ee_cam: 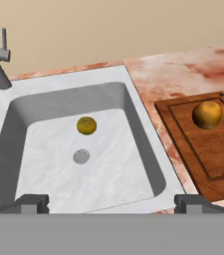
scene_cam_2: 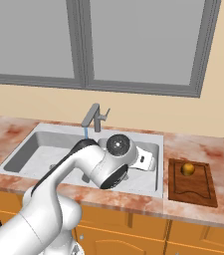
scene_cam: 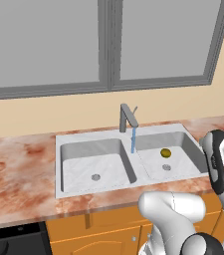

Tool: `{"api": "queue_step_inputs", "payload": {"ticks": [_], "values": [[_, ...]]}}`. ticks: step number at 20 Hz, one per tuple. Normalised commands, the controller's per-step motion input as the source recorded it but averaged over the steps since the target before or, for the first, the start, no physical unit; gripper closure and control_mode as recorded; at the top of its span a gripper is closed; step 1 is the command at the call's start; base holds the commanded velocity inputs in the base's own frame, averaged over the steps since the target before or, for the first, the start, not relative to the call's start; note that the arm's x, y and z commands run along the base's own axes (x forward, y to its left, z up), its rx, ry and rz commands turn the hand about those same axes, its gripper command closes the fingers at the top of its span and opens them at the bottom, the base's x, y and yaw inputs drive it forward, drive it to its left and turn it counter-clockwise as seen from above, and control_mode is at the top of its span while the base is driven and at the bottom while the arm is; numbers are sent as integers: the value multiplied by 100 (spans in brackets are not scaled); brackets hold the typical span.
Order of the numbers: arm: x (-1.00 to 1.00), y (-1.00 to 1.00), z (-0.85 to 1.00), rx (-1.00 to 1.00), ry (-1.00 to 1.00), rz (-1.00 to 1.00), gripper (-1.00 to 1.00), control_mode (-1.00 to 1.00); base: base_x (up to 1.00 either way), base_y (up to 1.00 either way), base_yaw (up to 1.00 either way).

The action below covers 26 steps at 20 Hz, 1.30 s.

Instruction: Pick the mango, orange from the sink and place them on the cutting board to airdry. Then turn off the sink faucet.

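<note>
Pale marbled matt sink (ee_cam: 133, 94), grey metal faucet (scene_cam: 127, 117), grooved wooden cutting board (ee_cam: 218, 149)

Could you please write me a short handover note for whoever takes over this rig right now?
Gripper: open, empty, above the front of the right basin.
Orange: already on the cutting board, right of the sink.
Mango: in the right basin, just behind the drain.
Faucet: on; water runs down by the divider.
Done: orange placed.
Left: pick the mango, put it on the board, then shut off the faucet.
</note>
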Motion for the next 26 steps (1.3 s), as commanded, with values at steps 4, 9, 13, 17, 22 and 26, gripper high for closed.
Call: {"api": "queue_step_inputs", "payload": {"ticks": [4, 9, 13, 17, 22, 26], "values": [[17, 20, -29, 1, 0, 3, -100, -100, 0, 0, 0], [29, 18, -12, 1, 0, 2, -100, -100, 0, 0, 0], [38, 20, 0, 0, 1, 1, -100, -100, 0, 0, 0], [25, 14, -1, 0, 0, 3, -100, -100, 0, 0, 0], [28, 5, -17, 0, 0, 4, -100, -100, 0, 0, 0], [30, 9, -13, 0, 1, 4, -100, -100, 0, 0, 0]]}}
